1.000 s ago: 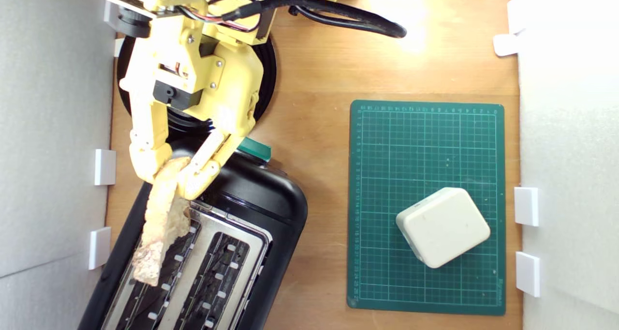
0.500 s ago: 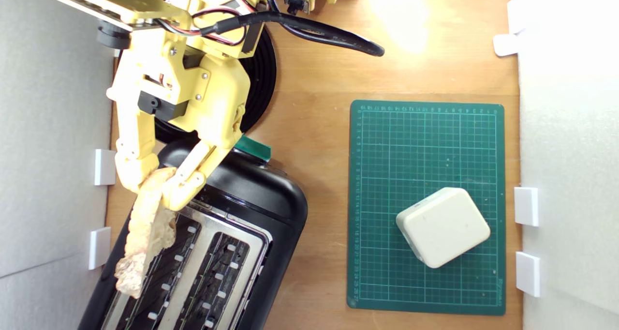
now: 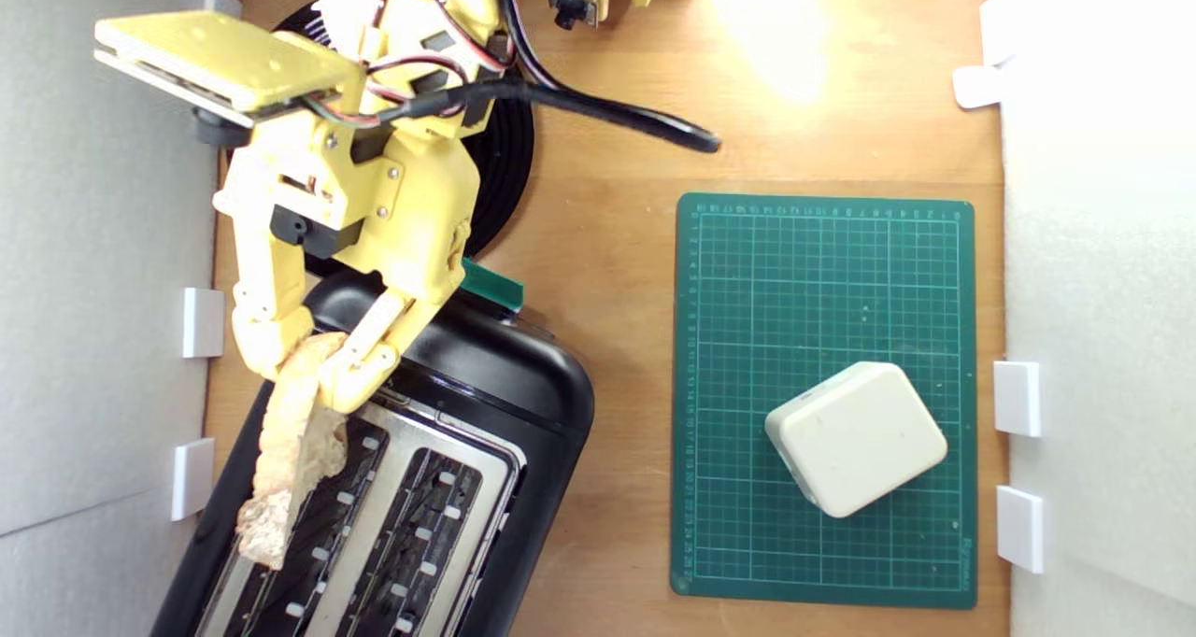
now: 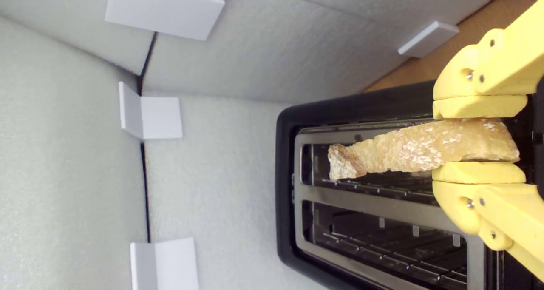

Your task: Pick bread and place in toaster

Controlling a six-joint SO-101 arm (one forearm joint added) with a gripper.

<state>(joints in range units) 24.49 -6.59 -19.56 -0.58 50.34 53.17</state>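
Clamped edge-on between the yellow hand (image 3: pixel 313 371) fingers: the bread (image 3: pixel 290 455), reaching out over the toaster (image 3: pixel 486 403) slot nearest the exterior view's left, above it. Pale, holey crumb, tan crust, narrow toward the free end.

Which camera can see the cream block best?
The exterior view. It shows the whole cream block sitting on the green cutting mat. The wrist view doesn't show it at all, only the toaster and the held bread.
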